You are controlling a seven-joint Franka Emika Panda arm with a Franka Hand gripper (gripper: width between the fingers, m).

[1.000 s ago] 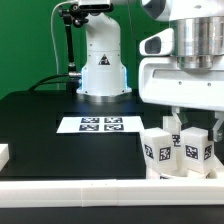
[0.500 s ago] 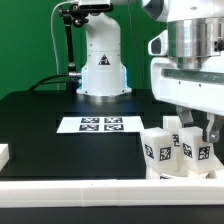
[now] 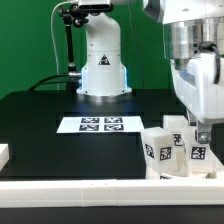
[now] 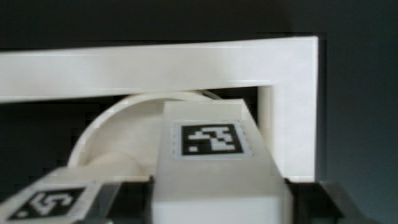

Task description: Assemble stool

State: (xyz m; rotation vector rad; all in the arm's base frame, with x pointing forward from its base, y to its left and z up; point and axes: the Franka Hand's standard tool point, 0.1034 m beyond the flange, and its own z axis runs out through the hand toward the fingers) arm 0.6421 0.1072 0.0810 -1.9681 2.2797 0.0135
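Wrist view shows the gripper closed on a tagged leg above the round seat; keep it upright while turning.

The claw has turned about its upright axis above the legs.

My exterior camera: low, facing the arm's base across the worktop. Wrist camera: close on the tagged legs, seen in both views.
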